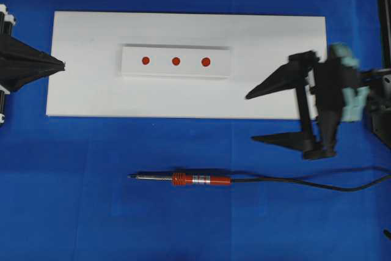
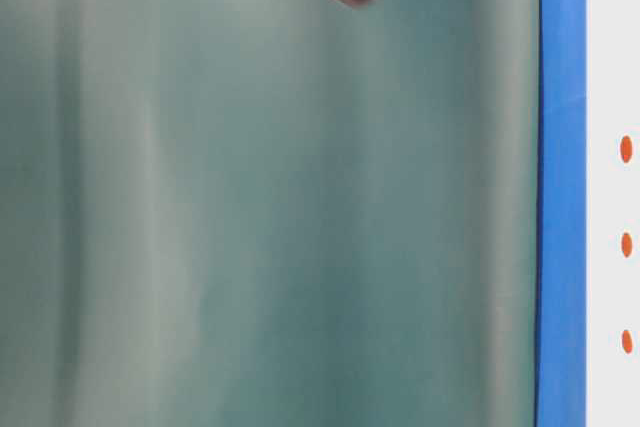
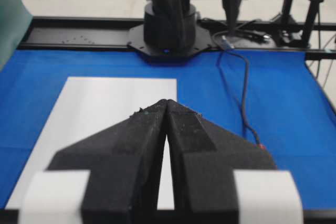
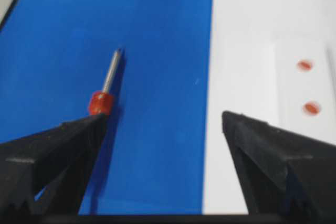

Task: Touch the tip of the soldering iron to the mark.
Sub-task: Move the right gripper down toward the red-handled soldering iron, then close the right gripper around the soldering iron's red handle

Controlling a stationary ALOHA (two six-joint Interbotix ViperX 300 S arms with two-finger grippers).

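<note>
1. Soldering iron [image 1: 183,179] lies flat on the blue mat, long axis left-right, tip pointing left, well apart from the mark [image 1: 176,61].
2. Right gripper [image 1: 266,117] is nearer, fingers wide, empty; the handle lies below-left of them.
3. Left gripper [image 3: 167,103]: fingers pressed together, empty.

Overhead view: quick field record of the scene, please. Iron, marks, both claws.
iron: red-orange-handled soldering iron with thin metal shaft lies flat on blue cloth, tip pointing left, unheld
marks: three red dots in a row on raised white strip; centre mark untouched
left claw: shut, at white board's left edge
right claw: open, empty, right of strip
</note>
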